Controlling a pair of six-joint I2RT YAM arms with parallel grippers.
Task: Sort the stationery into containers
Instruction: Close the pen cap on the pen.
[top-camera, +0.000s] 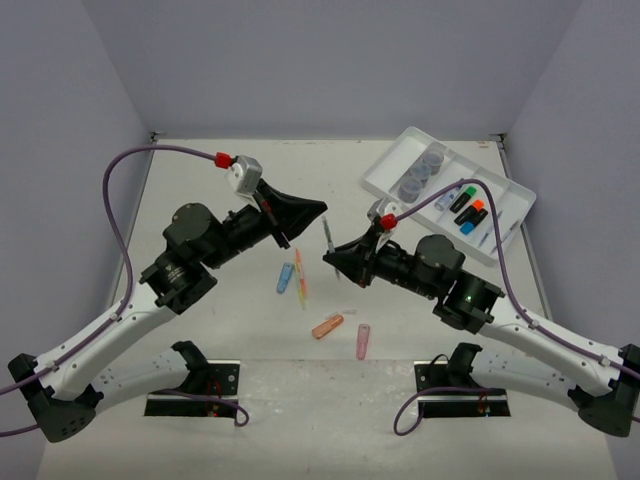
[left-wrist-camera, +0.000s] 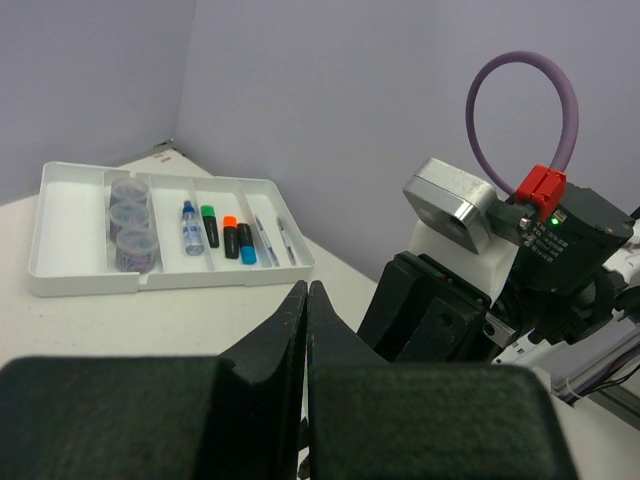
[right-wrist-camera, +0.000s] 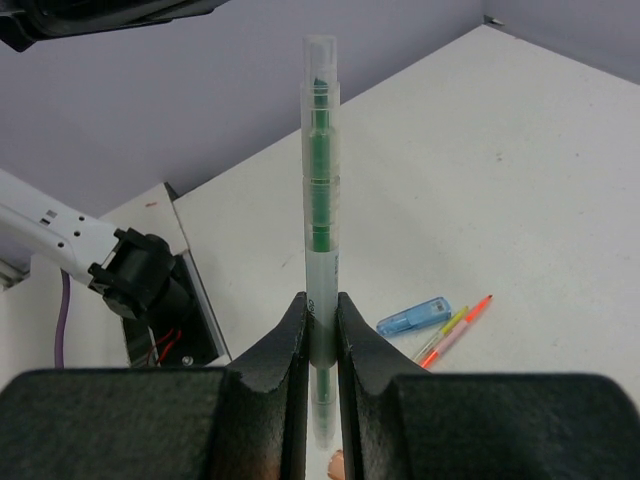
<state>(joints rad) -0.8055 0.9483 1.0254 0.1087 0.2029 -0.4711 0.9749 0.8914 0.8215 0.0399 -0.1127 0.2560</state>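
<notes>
Right now the clear pen with a green core (right-wrist-camera: 320, 190) sits clamped between the two fingers of the right gripper (right-wrist-camera: 320, 315). The fingers close on its lower part, and most of the barrel stands out from the fingertips, crosswise to the gripper. In the top view the pen (top-camera: 330, 237) is held up off the table (top-camera: 260, 335) over its middle, its free end pointing away from the arm bases.

Just past that free end is the left gripper (top-camera: 318, 207), near the pen but with a gap between them. In its own wrist view the left gripper (left-wrist-camera: 307, 290) has its fingers pressed together with nothing between them.

Below and nearer the bases, loose pieces lie on the table: a blue capsule (top-camera: 286, 277) beside two thin pens, orange and yellow (top-camera: 300, 277), then an orange capsule (top-camera: 327, 326) and a pink capsule (top-camera: 363, 341).

Well apart from the held pen, at the far right of the table, is the white tray (top-camera: 392, 162). One compartment holds three grey-blue pots in a row (top-camera: 422, 170). The next compartments hold a small blue piece (left-wrist-camera: 190, 228), three black highlighters capped green, orange and blue (left-wrist-camera: 230, 237), and two thin pens (left-wrist-camera: 265, 240). The wide end compartment beside the pots holds nothing.
</notes>
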